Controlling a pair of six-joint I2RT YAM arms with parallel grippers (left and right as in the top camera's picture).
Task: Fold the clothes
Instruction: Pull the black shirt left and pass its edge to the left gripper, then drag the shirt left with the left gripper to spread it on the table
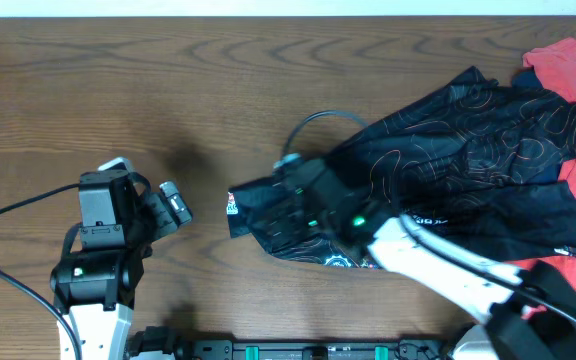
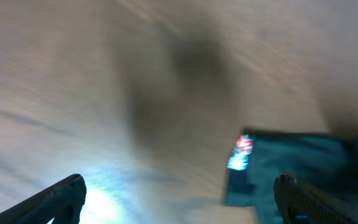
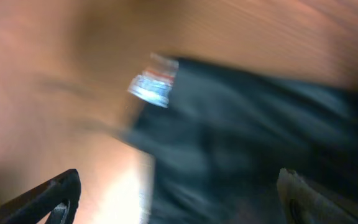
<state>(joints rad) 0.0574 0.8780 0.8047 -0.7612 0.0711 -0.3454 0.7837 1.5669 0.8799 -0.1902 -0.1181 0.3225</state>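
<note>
"None of the folding is showing as done, as far as I am reading it. The black jersey (image 1: 468,140) is lying rumpled and slanting across the right half of the table (image 1: 168,80), with no clean edge or doubled layer anywhere."

"And the red garment (image 1: 570,62)?"

"It is sitting in a heap at the far right edge, partly under the jersey. Nothing is looking squared or stacked."

"What are the arms doing?"

"The right gripper (image 3: 179,198) is hovering over the jersey's left end, near the corner carrying the small bright logo patch (image 3: 154,84). Its fingers are standing wide apart and nothing is sitting between them, though that wrist view is smearing badly."

"The left one?"

"The left gripper (image 1: 175,205) is hanging over bare wood, just left of that same corner, gaping wide and holding nothing."

"So what is remaining?"

"Nearly everything, I am judging: spreading the jersey flat, bringing in the sleeves and sides, doubling it over, then dealing with the red piece. This is looking like an opening reach for a corner, no more."
</note>
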